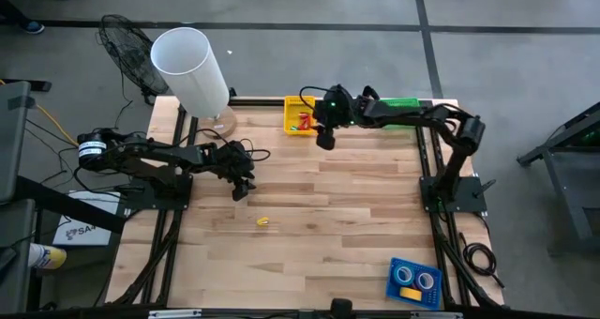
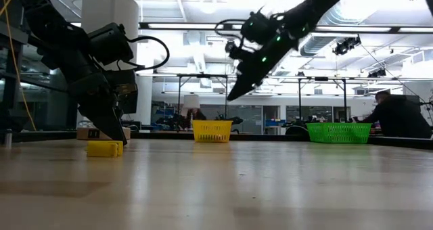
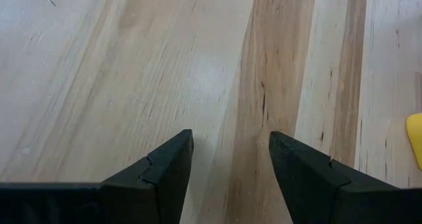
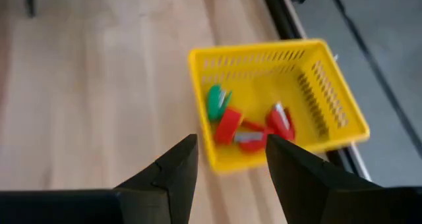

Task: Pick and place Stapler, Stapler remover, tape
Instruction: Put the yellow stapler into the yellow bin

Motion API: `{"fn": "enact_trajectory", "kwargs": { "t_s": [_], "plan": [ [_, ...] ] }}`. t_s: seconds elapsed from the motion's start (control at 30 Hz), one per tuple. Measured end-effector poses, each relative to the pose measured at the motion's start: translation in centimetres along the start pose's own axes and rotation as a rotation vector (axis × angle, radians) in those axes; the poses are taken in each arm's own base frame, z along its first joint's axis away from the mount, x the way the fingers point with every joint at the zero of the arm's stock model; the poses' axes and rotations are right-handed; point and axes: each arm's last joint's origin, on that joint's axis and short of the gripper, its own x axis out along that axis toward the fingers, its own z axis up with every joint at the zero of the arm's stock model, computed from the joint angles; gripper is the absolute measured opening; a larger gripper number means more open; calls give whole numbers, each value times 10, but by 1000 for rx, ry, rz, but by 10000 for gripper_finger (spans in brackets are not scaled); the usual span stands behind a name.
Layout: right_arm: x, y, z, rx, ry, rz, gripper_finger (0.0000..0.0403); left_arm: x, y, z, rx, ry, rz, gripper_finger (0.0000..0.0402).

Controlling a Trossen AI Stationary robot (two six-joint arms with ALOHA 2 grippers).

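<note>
Left gripper (image 1: 240, 189) is hovering low over the bare wooden table (image 1: 356, 225), fingers (image 3: 165, 168) spread with nothing between them. I'm seeing a small yellow piece (image 1: 263, 221) lying just beside it on the wood; too small for me to tell what it is. Right gripper (image 1: 325, 139) is hanging higher, also spread and empty, next to the yellow basket (image 1: 290, 112) at the far edge, which is holding red and green staple removers (image 4: 249, 126). Two tape rolls (image 1: 413, 279) are sitting in a blue tray (image 1: 397, 292) at the near right corner, well apart from both arms.
</note>
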Motion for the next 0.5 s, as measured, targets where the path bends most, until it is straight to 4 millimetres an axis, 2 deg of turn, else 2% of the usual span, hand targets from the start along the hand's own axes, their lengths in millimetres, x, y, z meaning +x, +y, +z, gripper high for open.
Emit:
{"fn": "enact_trajectory", "kwargs": {
  "t_s": [0.17, 0.27, 0.37, 0.5],
  "plan": [
    [-30, 4, -1, 18, 85, 60, 172, 0, 0, 0, 0, 0, 0, 202],
    [-41, 9, -10, 24, 14, 179, 171, 0, 0, 0, 0, 0, 0, 202],
    [-51, 15, -29, 46, -101, 281, 170, 0, 0, 0, 0, 0, 0, 202],
    [-66, 26, -65, 113, -204, 270, 172, 0, 0, 0, 0, 0, 0, 202]
  ]
}}
